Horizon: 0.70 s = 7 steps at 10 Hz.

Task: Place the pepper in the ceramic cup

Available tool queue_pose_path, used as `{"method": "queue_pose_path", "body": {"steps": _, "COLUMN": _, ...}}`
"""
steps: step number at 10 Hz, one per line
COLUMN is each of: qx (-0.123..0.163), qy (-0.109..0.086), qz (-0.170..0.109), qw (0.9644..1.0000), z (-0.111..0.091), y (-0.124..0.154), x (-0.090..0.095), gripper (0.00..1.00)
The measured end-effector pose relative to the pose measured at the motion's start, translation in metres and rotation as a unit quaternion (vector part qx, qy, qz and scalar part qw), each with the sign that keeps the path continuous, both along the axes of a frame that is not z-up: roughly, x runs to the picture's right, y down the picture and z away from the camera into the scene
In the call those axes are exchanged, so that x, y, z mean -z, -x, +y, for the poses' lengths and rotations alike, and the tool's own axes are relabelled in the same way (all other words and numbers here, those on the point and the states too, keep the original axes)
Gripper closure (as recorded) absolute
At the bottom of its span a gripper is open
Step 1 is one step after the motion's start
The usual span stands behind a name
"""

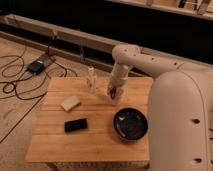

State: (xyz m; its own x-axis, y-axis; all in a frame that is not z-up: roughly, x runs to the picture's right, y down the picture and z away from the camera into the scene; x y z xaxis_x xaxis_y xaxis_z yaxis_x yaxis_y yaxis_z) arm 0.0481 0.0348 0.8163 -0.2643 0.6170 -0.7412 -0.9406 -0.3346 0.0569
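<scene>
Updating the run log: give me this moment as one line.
gripper: low over table's far side, above ceramic cup | cup: dark reddish inside, below gripper tip | dark bowl: front right, untouched

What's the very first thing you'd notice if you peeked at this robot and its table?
The big white robot arm reaches in from the right, its gripper pointing down over the back of the wooden table, with a cup, dark reddish inside, below its tip. Next, the dark round bowl sits near the table's right front. A black flat thing and a beige block lie to the left.
</scene>
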Motion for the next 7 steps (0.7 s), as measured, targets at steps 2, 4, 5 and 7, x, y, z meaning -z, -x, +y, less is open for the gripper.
{"method": "queue_pose_path", "body": {"steps": 2, "qx": -0.002, "qy": -0.002, "qz": -0.003, "qw": 1.0, "z": -0.001, "y": 0.0021, "x": 0.0035, "gripper": 0.2}}
{"method": "queue_pose_path", "body": {"steps": 4, "qx": -0.004, "qy": -0.007, "qz": -0.005, "qw": 1.0, "z": -0.0022, "y": 0.0026, "x": 0.0057, "gripper": 0.2}}
{"method": "queue_pose_path", "body": {"steps": 5, "qx": -0.005, "qy": -0.009, "qz": -0.006, "qw": 0.9999, "z": -0.0026, "y": 0.0026, "x": 0.0066, "gripper": 0.2}}
{"method": "queue_pose_path", "body": {"steps": 7, "qx": -0.006, "qy": -0.015, "qz": -0.006, "qw": 0.9998, "z": -0.0039, "y": 0.0034, "x": 0.0065, "gripper": 0.2}}
